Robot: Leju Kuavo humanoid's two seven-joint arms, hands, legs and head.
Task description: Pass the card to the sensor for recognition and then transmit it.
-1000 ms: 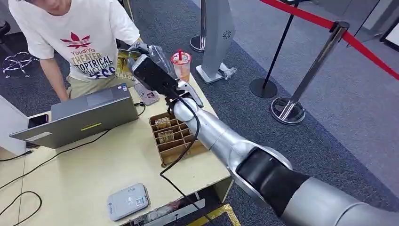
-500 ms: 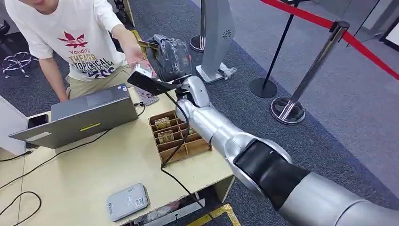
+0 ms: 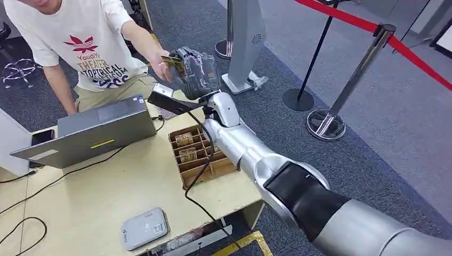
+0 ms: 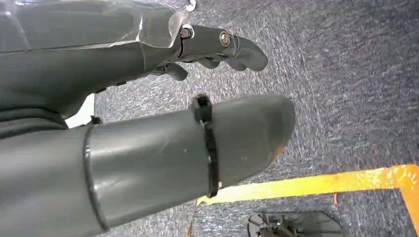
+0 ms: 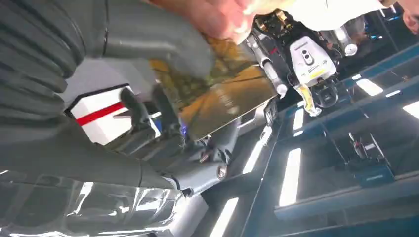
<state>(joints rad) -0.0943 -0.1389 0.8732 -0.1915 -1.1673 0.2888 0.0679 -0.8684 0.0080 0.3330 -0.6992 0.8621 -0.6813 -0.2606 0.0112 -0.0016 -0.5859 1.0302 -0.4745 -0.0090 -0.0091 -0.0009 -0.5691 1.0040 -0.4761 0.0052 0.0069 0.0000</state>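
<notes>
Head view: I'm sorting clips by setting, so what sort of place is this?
Probably an exhibition or demo hall: a chrome stanchion post carrying a red rope barrier stands on grey carpet, beside a pale yellow table with a grey laptop.

The card (image 3: 171, 61) is golden yellow with a dark printed pattern, held by the grey right hand (image 3: 196, 72). The tabletop (image 3: 96, 186) is pale yellow, the divided box (image 3: 198, 156) brown cardboard, the laptop (image 3: 93, 130) grey, the sensor (image 3: 145, 228) light grey. The person's shirt (image 3: 80, 42) is white with a red leaf print.
</notes>
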